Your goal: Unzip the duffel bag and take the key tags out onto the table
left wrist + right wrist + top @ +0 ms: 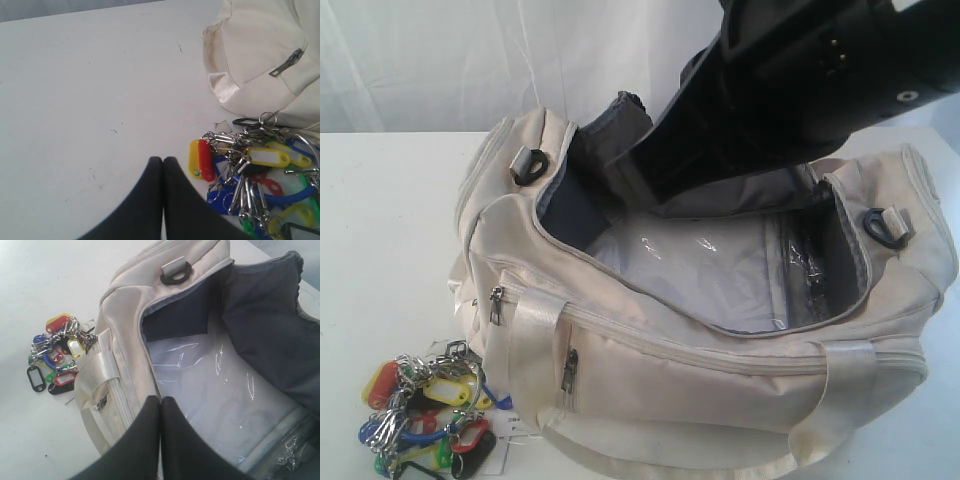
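The cream duffel bag lies on the white table with its top zipper undone and its mouth wide, showing grey lining and clear plastic on the bottom. The key tags lie in a bunch on the table by the bag's near left corner. In the left wrist view my left gripper is shut and empty above bare table, close beside the key tags. My right gripper is shut and empty, held over the bag's front rim. The key tags show outside the bag.
The right arm's black body reaches over the back of the open bag. A black strap clip sits at the bag's right end, another at the left. A white curtain hangs behind the table.
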`<state>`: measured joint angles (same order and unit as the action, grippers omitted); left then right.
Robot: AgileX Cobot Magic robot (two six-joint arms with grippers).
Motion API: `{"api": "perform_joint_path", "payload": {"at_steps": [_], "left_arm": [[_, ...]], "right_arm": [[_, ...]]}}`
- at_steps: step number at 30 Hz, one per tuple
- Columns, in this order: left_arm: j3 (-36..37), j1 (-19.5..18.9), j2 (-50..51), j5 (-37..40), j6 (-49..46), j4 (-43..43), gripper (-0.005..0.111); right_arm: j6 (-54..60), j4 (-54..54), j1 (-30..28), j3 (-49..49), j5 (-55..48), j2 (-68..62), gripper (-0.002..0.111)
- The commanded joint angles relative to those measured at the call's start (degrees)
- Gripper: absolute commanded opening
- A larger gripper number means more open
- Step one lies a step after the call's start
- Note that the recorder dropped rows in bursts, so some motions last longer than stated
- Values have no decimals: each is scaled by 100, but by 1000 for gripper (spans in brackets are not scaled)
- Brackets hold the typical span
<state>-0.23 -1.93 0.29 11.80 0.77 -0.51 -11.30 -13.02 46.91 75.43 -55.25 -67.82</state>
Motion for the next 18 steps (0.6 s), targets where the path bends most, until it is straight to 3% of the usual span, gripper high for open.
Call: {"api": "perform_joint_path", "payload": {"at_steps": [1, 11, 18], "left_arm": [[23, -9, -29, -26, 56, -48, 0], [23, -22, -29, -69, 56, -48, 0], [23, -22, -29, -69, 56, -48, 0]], "right_arm": [[-9, -12, -12, -22, 49, 34, 0], [-8, -18, -12, -22, 49, 157, 0], [-8, 23, -117, -22, 49, 930, 0]]}}
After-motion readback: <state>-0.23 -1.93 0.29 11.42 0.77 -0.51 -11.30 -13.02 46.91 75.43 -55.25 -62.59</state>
